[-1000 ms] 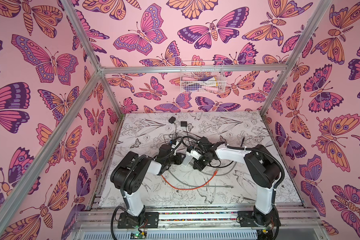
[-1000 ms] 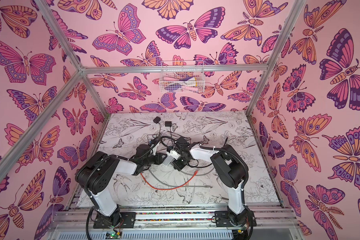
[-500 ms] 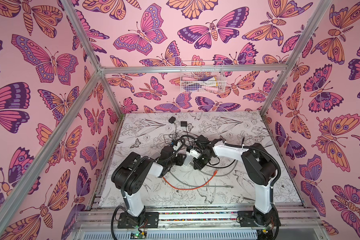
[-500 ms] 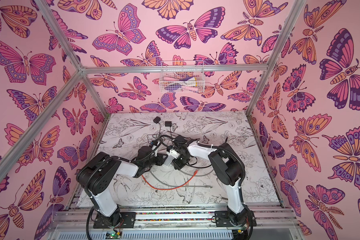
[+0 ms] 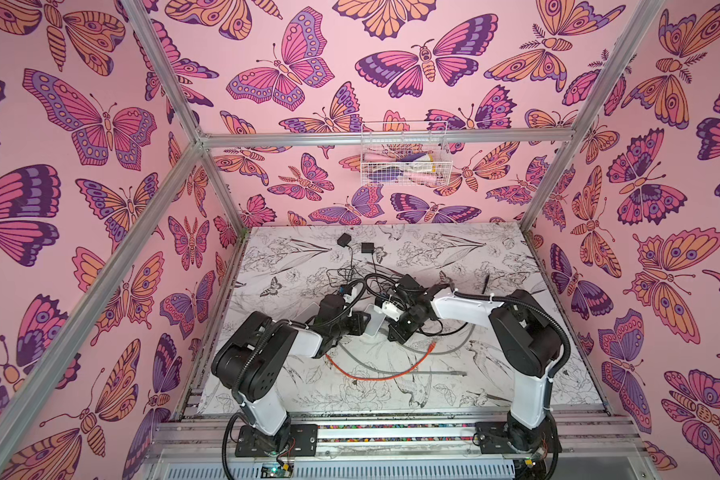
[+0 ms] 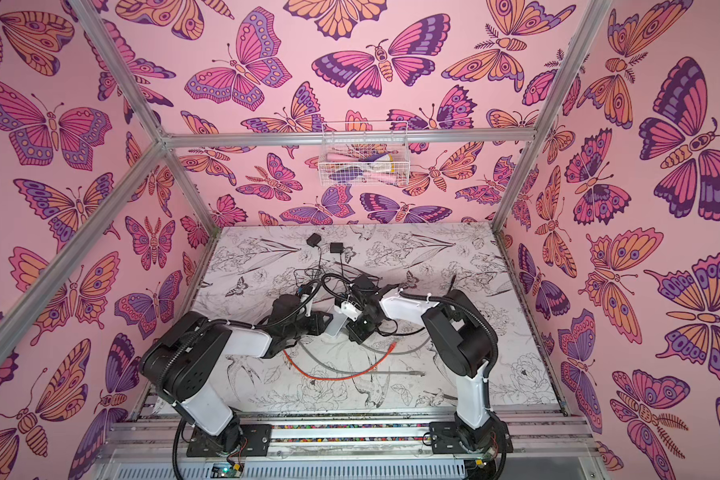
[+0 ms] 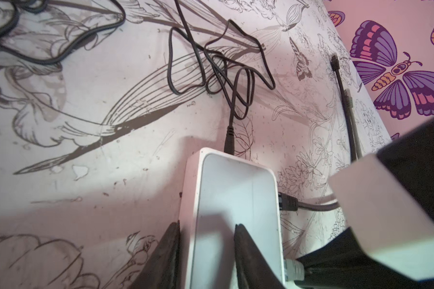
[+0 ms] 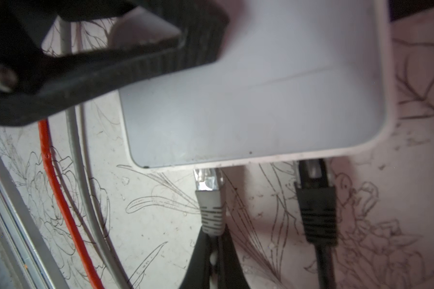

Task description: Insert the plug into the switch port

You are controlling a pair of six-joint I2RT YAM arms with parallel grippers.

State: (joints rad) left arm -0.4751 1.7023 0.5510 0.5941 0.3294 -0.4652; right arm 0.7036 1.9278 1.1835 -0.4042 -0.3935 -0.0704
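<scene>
The right gripper is clenched on the grey plug, whose clear tip meets the port edge of the switch, beside a black plug. The left gripper grasps the switch.

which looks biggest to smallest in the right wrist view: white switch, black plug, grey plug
1. white switch, by far
2. black plug
3. grey plug, only slightly smaller than the black one
</scene>
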